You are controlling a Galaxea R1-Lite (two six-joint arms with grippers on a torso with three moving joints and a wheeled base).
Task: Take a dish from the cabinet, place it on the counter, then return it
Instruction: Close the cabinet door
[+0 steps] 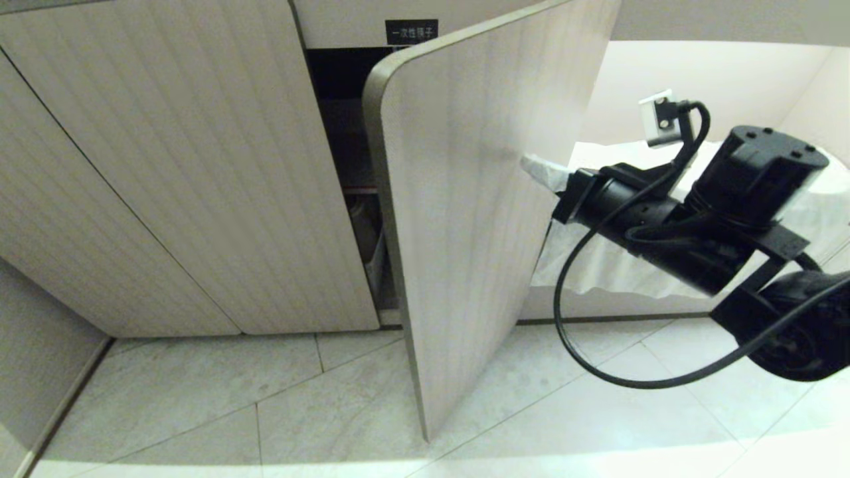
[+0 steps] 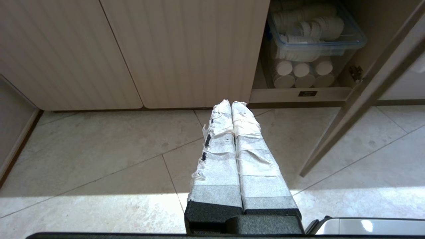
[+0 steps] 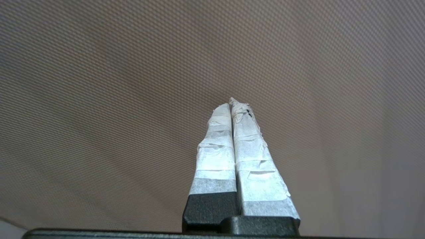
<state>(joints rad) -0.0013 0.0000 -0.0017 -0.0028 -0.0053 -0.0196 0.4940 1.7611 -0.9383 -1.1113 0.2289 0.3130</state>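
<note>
The cabinet (image 1: 166, 166) is low and beige, with ribbed doors and a black label (image 1: 412, 31) above a dark gap. One door (image 1: 465, 232) stands partly swung out over the floor. My right gripper (image 1: 531, 166) is shut and empty, its taped tips against that door's ribbed outer face. In the right wrist view the right gripper (image 3: 231, 103) points at the door surface, which fills the view. My left gripper (image 2: 230, 103) is shut, empty and parked low over the floor tiles in front of the cabinet. The dish is hidden and the counter is out of view.
Inside the open compartment sit a clear plastic box (image 2: 345, 43) of white lids and stacked white cups (image 2: 300, 71). A white cloth (image 1: 617, 265) drapes a compartment to the right of the door. A black cable (image 1: 571, 332) loops below my right arm. The floor (image 1: 232, 398) is pale tile.
</note>
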